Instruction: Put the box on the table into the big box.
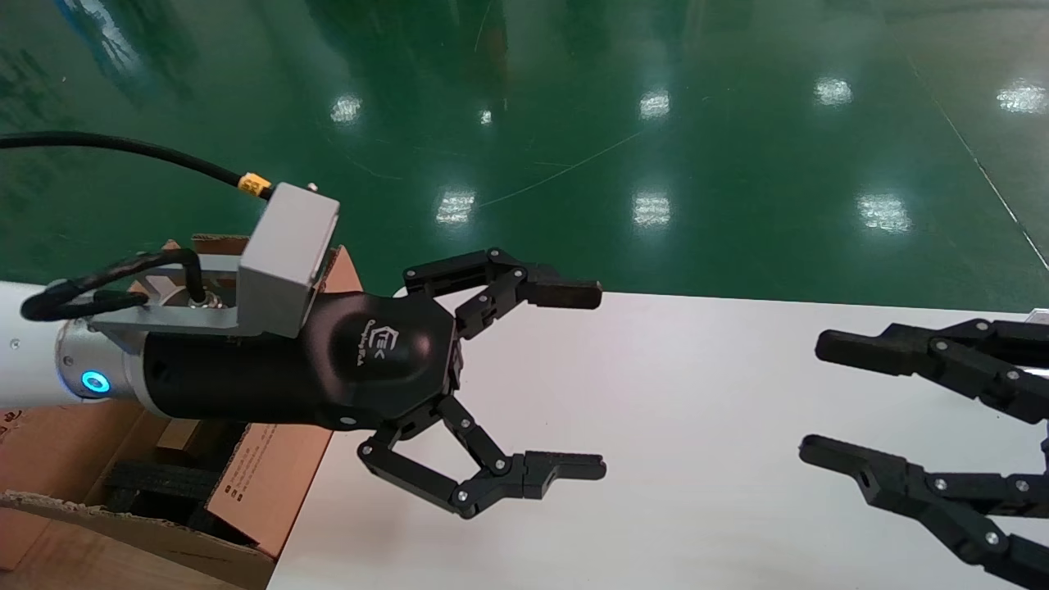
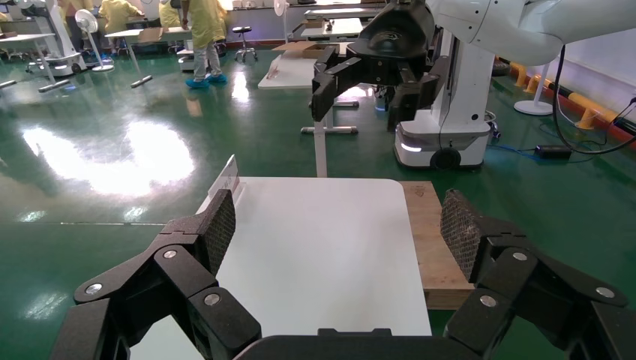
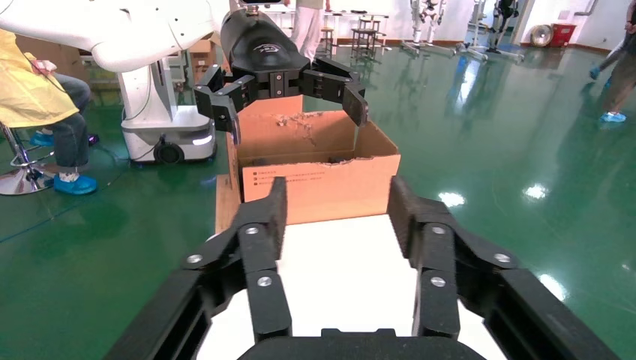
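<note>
I see left gripper (image 1: pixel 565 381) hanging above left end of table (image 1: pixel 697 426), beside big box (image 1: pixel 246 492), fingers spread wide, nothing between them. Right gripper (image 1: pixel 819 401) hovers over table's right end, fingers about half open, holding nothing. Big box sits at table's left edge, flaps torn, black foam (image 1: pixel 156 479) inside. Small box: I can't find it in any view.
</note>
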### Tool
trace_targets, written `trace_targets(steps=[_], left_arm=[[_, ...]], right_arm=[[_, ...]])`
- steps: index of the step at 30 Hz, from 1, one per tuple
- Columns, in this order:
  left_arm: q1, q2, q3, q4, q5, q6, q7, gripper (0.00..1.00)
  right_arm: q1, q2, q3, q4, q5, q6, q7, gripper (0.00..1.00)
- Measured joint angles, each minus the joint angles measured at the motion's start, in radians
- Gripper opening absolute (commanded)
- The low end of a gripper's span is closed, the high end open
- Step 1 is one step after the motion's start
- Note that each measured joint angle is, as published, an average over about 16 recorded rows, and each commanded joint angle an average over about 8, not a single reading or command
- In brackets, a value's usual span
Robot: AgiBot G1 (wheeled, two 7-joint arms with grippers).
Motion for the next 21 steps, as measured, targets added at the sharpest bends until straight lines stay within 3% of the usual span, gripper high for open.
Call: trace_targets(steps=[21], left_arm=[[-0.002, 0.000, 0.001, 0.003, 0.002, 0.000, 0.001, 1.00]], right_arm=[[0.000, 0.000, 0.000, 0.000, 0.000, 0.000, 0.000, 1.00]])
